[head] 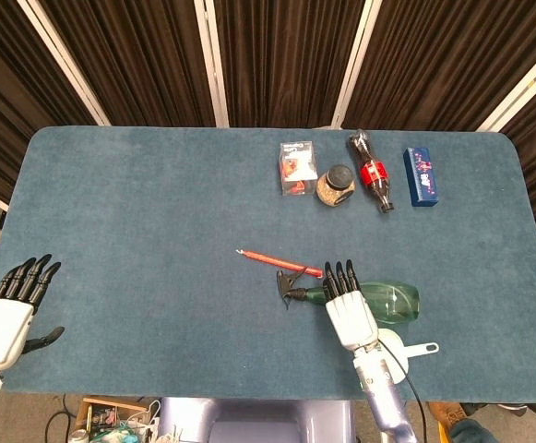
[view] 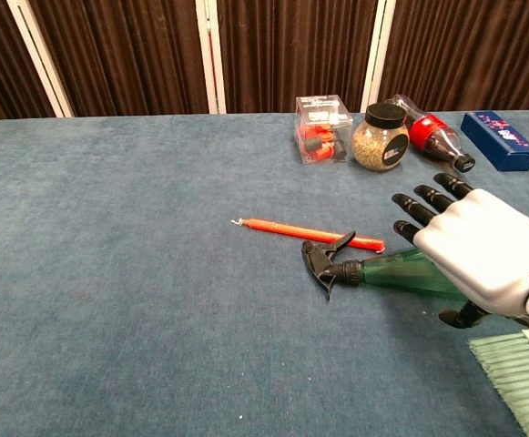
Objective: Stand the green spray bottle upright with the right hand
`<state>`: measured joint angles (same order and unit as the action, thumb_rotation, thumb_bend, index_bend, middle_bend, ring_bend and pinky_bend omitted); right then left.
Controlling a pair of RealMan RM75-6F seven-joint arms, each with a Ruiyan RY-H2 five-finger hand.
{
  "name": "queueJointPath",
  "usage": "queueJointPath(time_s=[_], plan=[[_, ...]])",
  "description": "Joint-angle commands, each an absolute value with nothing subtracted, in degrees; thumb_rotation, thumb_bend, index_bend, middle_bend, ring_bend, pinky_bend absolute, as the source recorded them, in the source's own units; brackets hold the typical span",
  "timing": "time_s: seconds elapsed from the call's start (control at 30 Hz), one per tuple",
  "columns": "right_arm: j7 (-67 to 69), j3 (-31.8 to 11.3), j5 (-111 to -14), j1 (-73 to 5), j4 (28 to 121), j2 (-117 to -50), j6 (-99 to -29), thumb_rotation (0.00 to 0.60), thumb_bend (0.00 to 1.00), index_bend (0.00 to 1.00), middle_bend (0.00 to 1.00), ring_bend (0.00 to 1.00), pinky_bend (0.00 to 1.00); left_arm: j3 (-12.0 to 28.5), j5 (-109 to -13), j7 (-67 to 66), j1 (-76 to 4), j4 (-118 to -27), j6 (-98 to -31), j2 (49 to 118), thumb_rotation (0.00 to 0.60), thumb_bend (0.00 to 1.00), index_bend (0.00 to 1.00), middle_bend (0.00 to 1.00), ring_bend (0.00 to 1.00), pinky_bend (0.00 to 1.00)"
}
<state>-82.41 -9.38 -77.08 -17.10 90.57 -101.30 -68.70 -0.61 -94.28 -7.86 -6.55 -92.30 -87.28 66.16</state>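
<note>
The green spray bottle (head: 392, 300) (view: 401, 271) lies on its side near the table's front right, its black nozzle (head: 291, 286) (view: 324, 259) pointing left. My right hand (head: 349, 308) (view: 469, 244) hovers flat over the bottle's neck and shoulder, fingers straight and spread, holding nothing; it hides much of the bottle's body. My left hand (head: 9, 309) is at the table's front left corner, fingers apart and empty, far from the bottle. The chest view does not show the left hand.
A red pencil-like stick (head: 279, 263) (view: 311, 233) lies just behind the nozzle. A pale green brush (head: 404, 350) (view: 520, 381) sits at the front edge under my right forearm. At the back right stand a clear box (head: 296, 167), a jar (head: 336, 185), a cola bottle (head: 371, 173) and a blue box (head: 421, 175).
</note>
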Motion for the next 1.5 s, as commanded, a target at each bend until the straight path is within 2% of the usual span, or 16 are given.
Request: queueJointPath(time_s=[0.03,0.2,0.47,0.6,0.63,0.9,1.23,1.5], plan=[[-83.0,-10.1,-75.6,-18.4,90.1,-100.6,-67.6,0.6,0.24,0.2,0.0,0.0,0.0,-0.3,-93.3,-8.3,-6.8,-92.3,-86.4,66.3,0.6,0.04,0.0,0.0,0.0,0.12],[-82.9,-11.1,-72.4,-19.7,89.5,-99.6,-66.4,0.6,0.3,0.35,0.0,0.0,0.0,-0.1,-92.2,-8.5,-7.3,-92.6,-85.0,66.3,0.6,0.05,0.0,0.0,0.0,0.12],[-82.3,-11.3,-69.8,-20.9,87.9,-99.8,-67.2,0.6,0.4,0.73,0.0,0.0,0.0,0.2,-91.9,-8.5,-7.9,-92.8,-84.2,66.4,0.6,0.05,0.0,0.0,0.0,0.12],[-79.6,-10.6,-72.5,-21.6,85.1,-100.6,-69.1,0.6,0.47,0.95,0.13,0.0,0.0,0.2,-92.1,-8.3,-7.7,-92.9,-84.7,66.3,0.6,0.05,0.0,0.0,0.0,0.12],[-78.2,-10.5,-73.9,-21.8,84.4,-100.8,-69.9,0.6,0.49,0.98,0.16,0.0,0.0,0.2,-92.2,-8.2,-7.7,-92.9,-84.8,66.3,0.6,0.05,0.0,0.0,0.0,0.12],[-71.2,-9.3,-81.0,-22.2,82.3,-100.2,-75.1,0.6,0.53,1.0,0.23,0.0,0.0,-0.1,-93.0,-7.5,-7.5,-92.7,-85.4,66.0,0.6,0.05,0.0,0.0,0.0,0.12],[-68.3,-9.1,-88.0,-21.4,89.5,-94.4,-81.9,0.6,0.51,1.0,0.26,0.0,0.02,-0.7,-94.5,-6.7,-7.3,-92.8,-86.2,65.8,0.6,0.05,0.0,0.0,0.0,0.12],[-49.6,-13.0,-91.7,-21.3,98.6,-91.1,-87.5,0.6,0.48,1.0,0.26,0.0,0.02,-1.0,-94.9,-6.3,-7.1,-92.4,-86.6,65.8,0.6,0.05,0.0,0.0,0.0,0.12]])
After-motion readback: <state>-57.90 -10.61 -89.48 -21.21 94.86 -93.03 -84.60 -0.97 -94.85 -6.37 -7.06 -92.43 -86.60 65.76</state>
